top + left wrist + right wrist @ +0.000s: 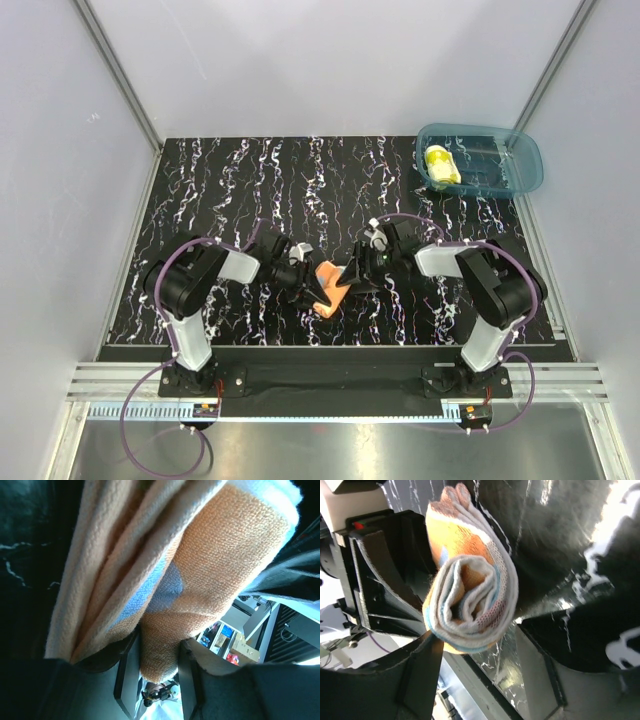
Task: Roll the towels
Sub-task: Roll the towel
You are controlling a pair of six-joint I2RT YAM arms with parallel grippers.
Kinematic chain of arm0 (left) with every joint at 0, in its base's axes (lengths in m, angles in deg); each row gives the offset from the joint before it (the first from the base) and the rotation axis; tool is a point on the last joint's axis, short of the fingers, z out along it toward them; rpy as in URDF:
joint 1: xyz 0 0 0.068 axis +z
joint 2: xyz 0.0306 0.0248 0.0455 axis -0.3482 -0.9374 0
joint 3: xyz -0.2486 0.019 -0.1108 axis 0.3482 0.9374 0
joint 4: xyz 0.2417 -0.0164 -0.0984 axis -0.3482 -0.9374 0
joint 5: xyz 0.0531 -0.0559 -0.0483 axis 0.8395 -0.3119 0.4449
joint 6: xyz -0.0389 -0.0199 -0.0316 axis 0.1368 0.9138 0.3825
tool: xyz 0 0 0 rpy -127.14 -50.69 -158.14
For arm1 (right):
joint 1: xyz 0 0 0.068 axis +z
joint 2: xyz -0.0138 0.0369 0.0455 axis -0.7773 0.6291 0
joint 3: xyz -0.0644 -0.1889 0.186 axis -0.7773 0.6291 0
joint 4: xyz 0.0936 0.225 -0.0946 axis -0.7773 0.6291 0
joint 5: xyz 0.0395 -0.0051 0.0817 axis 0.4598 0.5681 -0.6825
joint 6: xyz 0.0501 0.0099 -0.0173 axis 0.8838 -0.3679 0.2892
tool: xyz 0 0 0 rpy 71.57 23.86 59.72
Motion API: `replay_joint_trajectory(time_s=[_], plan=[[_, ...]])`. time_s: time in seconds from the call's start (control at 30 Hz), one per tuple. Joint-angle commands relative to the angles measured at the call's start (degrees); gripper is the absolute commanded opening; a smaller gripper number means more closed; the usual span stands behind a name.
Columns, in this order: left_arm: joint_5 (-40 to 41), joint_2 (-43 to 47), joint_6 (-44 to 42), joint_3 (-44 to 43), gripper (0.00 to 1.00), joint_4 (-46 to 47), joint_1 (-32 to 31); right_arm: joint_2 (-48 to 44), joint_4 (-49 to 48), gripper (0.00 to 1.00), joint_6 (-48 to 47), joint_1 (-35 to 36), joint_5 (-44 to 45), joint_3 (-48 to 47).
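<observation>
Left pincer [157,655] clamping orange towel [327,278] roll; right pincer [479,636] closing around roll end; yellow towel [441,165] lying in teal bin [522,170].

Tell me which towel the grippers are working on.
The orange towel with light-blue and white patches, rolled up between the left gripper and right gripper at mid-table. The yellow towel lies apart in the teal bin.
</observation>
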Motion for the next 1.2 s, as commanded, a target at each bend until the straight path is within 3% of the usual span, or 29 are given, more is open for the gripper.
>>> replay_joint_trajectory(time_s=[0.0, 0.17, 0.3, 0.4, 0.83, 0.9, 1.17], plan=[[1.38, -1.62, -0.55, 1.14, 0.37, -1.09, 0.56, 2.51, -4.09, 0.65, 0.45, 1.38, -0.58, -1.36], [2.52, -1.10, -1.69, 1.14, 0.39, -2.58, 0.74, 4.80, -5.33, 0.51, 0.89, 2.00, -0.67, -1.80], [6.73, 1.01, -6.08, -0.96, 0.44, -10.11, 0.82, 4.98, -3.66, 0.35, 0.46, 2.26, 0.21, -2.85], [10.16, 3.21, -8.63, -2.45, 0.49, -14.96, 0.74, 4.54, -0.68, 0.28, -0.60, 2.35, 1.44, -3.99], [33.89, 15.59, -16.11, -10.10, 0.60, -36.33, -2.77, 1.73, 11.90, 0.22, -2.80, 3.67, 5.92, -8.65], [37.93, 16.92, -16.46, -11.95, 0.66, -39.05, -3.57, 1.55, 13.04, 0.22, -2.80, 4.02, 6.27, -9.26], [61.48, 26.50, -18.39, -18.19, 0.66, -43.28, -16.74, 0.67, 16.73, 0.21, -2.80, 4.81, 8.03, -11.46]])
